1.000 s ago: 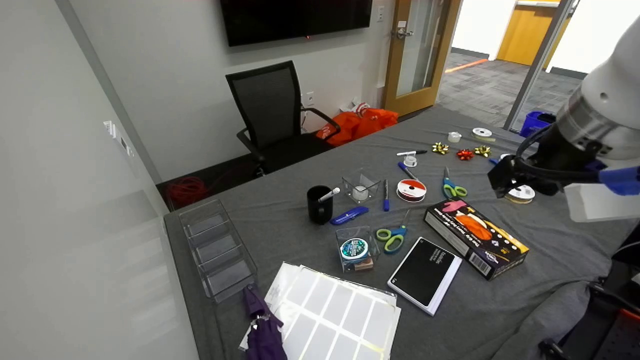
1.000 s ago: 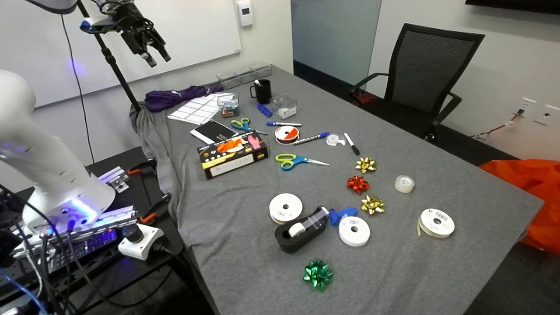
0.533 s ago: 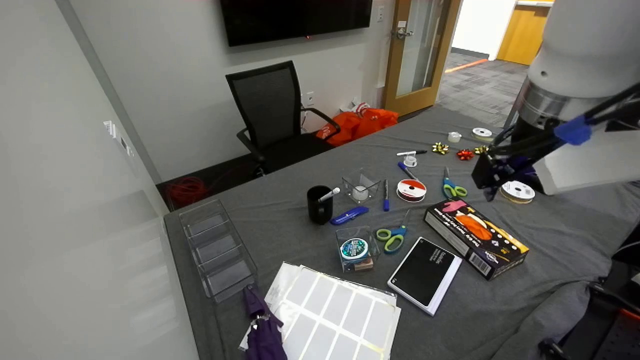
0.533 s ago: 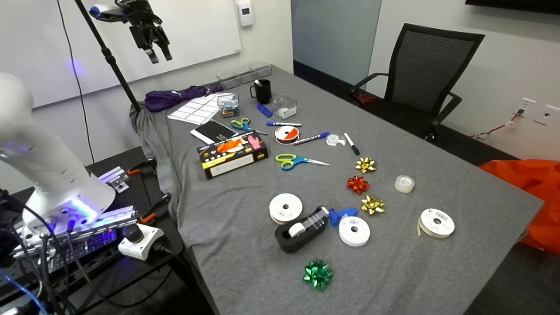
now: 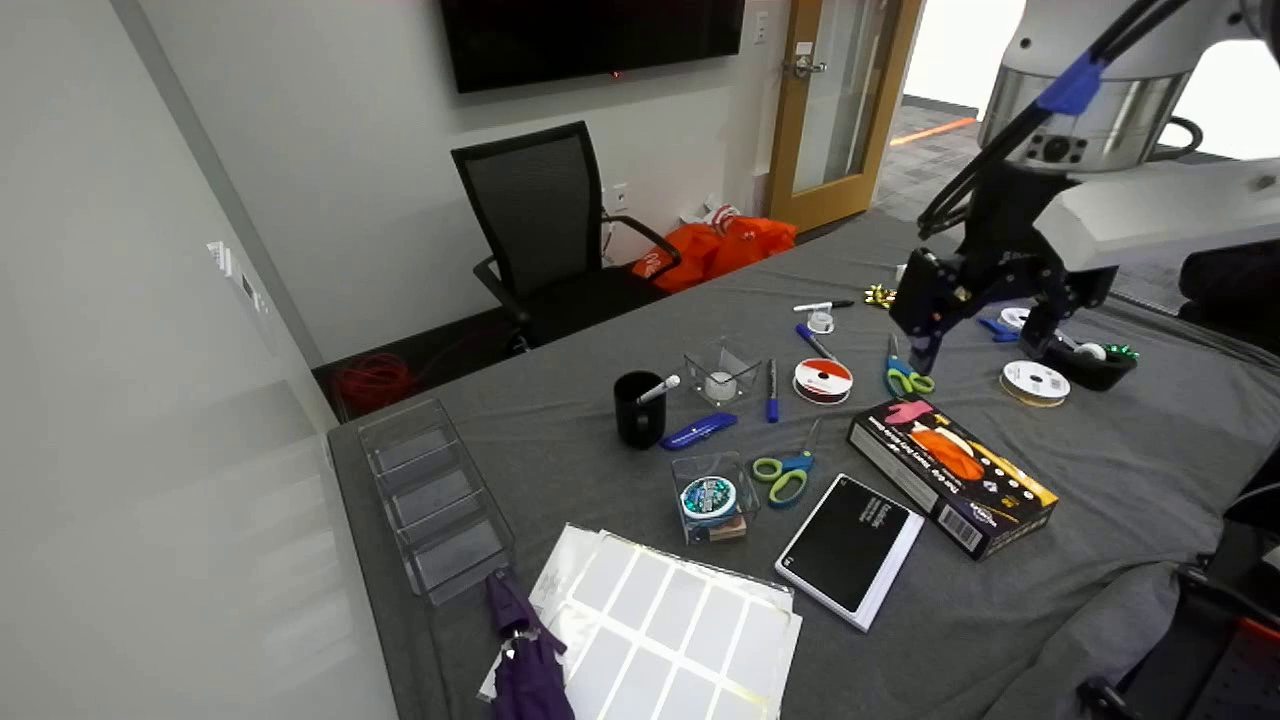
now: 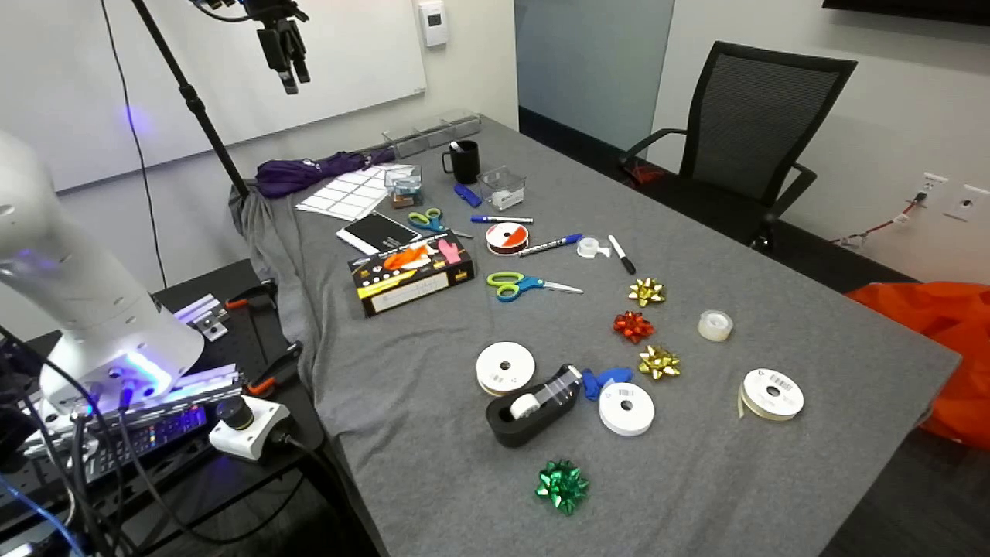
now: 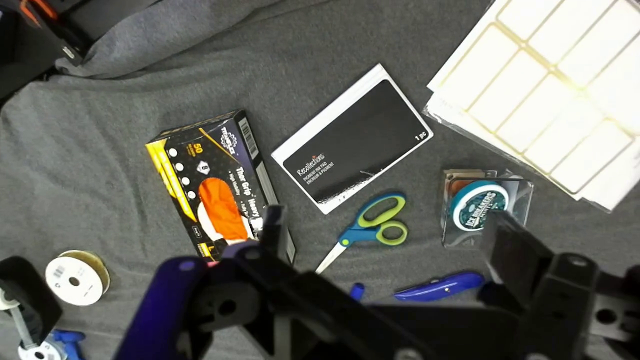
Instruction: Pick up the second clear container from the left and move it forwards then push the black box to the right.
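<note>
Wrist view shows me the black tape dispenser [image 7: 32,290] at the far left, cut off by the frame, with a white ribbon spool [image 7: 75,281] just beside it. Next comes the black box [image 7: 220,182], lying flat, orange glove print up; one fingertip of my gripper [image 7: 386,220] overlaps its lower end in this view. To its right lies the black-and-white ink pad [image 7: 355,142], near but apart, and below that the green-and-blue scissors [image 7: 360,234]. Farther over, a blue utility knife [image 7: 440,288] sits lower down. Above it I find the clear container [image 7: 521,194] — square, standing on the grey cloth [image 7: 150,95] with a round teal tub [image 7: 477,206] lettered ICE BREAKERS inside — its lower corner hidden behind my other fingertip. White label sheets [image 7: 550,100] fill the upper right. My jaws are spread wide and have hold of nothing. Both exterior views put the gripper in the air with its fingers pointing down, well above the cloth and touching neither the container nor the box.
</note>
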Controlling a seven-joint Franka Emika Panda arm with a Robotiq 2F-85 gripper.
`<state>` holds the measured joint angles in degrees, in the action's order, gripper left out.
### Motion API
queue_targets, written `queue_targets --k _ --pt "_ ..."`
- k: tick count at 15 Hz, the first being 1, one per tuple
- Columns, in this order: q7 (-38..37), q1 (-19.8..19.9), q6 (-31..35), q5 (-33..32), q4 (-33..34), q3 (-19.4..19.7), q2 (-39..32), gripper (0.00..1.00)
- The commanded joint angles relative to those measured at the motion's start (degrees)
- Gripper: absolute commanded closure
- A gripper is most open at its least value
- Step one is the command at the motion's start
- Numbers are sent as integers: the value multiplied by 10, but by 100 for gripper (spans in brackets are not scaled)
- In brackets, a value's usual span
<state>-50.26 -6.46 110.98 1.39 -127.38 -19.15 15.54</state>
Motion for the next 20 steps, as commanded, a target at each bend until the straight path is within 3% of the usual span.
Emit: queue_targets --k 1,5,8,10,16,20 --pt "-3 -11 -1 -3 1 11 -2 0" --pt "-5 -15 -1 -3 1 10 0 0" --pt "41 -11 -14 28 28 33 -40 0" --pt "77 -10 -52 57 56 50 -75 0" --pt "103 -6 -42 194 121 95 -182 0" --pt "217 -19 -34 211 175 91 -252 0"
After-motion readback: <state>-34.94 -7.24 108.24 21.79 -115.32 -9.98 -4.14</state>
